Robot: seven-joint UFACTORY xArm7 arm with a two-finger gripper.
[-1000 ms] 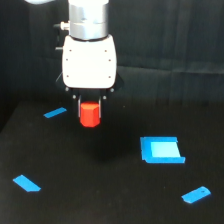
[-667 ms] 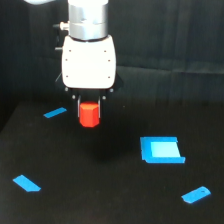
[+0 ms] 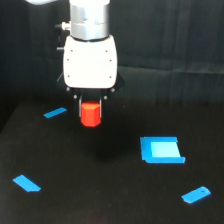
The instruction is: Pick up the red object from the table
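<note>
Gripper closed on the red object, fingers on its two sides, block hanging below the white wrist body. Block's long axis vertical, flat end facing down, clear of the tabletop, faint shadow beneath. Thin blue strip at 9 o'clock, near. Blue square piece at 4 o'clock. Blue slab at 7 o'clock, blue tab further out at 4 o'clock.

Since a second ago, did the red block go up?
No. The red object, held in the gripper, has stayed at about the same height: it still sits level with the small blue strip.
</note>
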